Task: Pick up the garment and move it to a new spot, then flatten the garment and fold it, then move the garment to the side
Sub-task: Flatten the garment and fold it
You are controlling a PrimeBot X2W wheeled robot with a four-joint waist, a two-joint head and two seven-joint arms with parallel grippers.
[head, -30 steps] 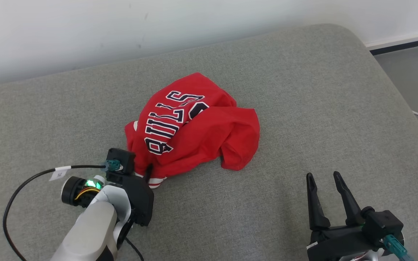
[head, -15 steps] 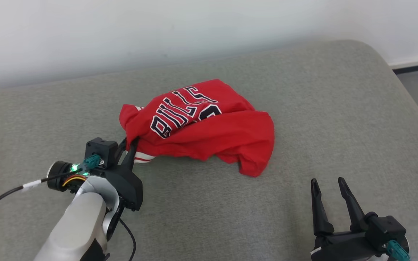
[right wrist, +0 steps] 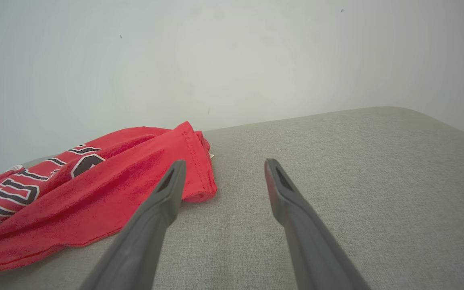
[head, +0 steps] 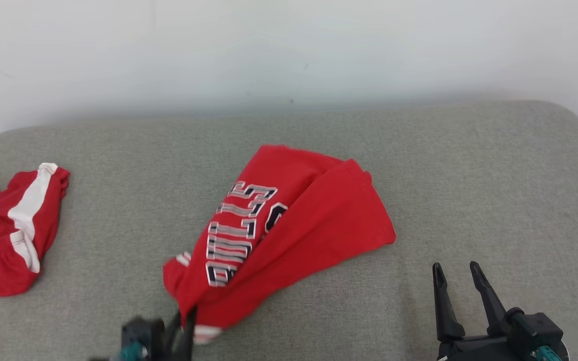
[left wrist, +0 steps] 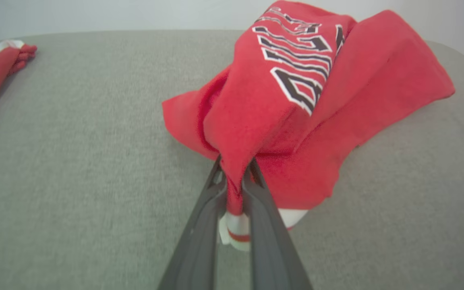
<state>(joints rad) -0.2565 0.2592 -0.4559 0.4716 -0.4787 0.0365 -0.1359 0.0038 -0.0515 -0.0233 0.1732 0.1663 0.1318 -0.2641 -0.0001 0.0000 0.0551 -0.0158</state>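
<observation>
At the left edge of the head view, a second red garment [head: 13, 230] with a white stripe lies crumpled on the grey cushion [head: 118, 165]. Low in the frame, left of centre, the left gripper [head: 184, 321] pokes up from the bottom edge, pinched onto the striped hem of the red jersey [head: 299, 220]. The jersey stretches from that grip up and right to the middle of the frame, lettering facing up, its far part lying on the cushion. In the left wrist view the two fingers [left wrist: 199, 225] nearly meet, with a fold of red fabric clamped between them. At the lower right, the right gripper [head: 455, 265] is spread wide and empty, near the jersey's corner. A pale wall [head: 269, 45] runs across the top.
</observation>
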